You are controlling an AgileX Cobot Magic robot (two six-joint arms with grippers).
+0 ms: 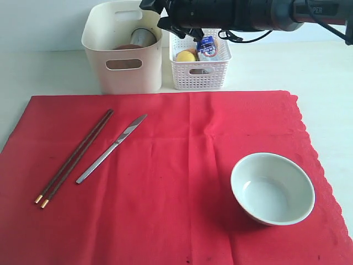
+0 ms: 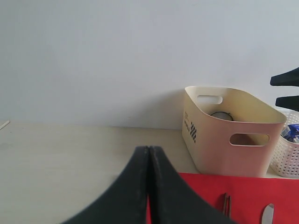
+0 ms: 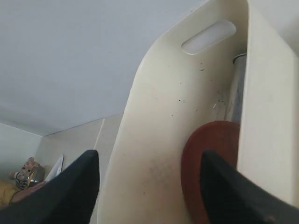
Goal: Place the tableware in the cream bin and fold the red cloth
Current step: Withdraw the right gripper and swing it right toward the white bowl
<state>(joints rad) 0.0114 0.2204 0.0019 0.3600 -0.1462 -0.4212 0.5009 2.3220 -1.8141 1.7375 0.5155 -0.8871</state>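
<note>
The right gripper (image 3: 149, 161) stands over the open top of the cream bin (image 1: 124, 77) with its jaws spread and nothing clamped between them. The round brown plate (image 3: 212, 135) lies inside the bin, below the jaws and clear of both fingers, apparently leaning on edge against the wall. The steel cup (image 3: 236, 93) sits deeper in the bin, beyond the plate. The left gripper (image 2: 148, 150) has its jaws pressed together and empty, with the bin well ahead of them. The dark brown chopsticks (image 1: 74, 160) and the silver table knife (image 1: 110, 149) lie on the red cloth (image 1: 182, 210) a short way in front of those jaws. The pale green-white bowl (image 1: 272, 189) rests upright on the cloth, well apart from both pairs of jaws. The white lattice basket (image 1: 199, 72) beside the bin holds food only and is not involved. Judged step: depositing the plate, with bowl, knife and chopsticks outstanding and the cloth unfolded. Recommendation: keep the right jaws wide and draw them straight up away from the bin before any sideways travel, so that neither finger strikes the rim. Risk: a leaning plate may take up room the bowl needs.
</note>
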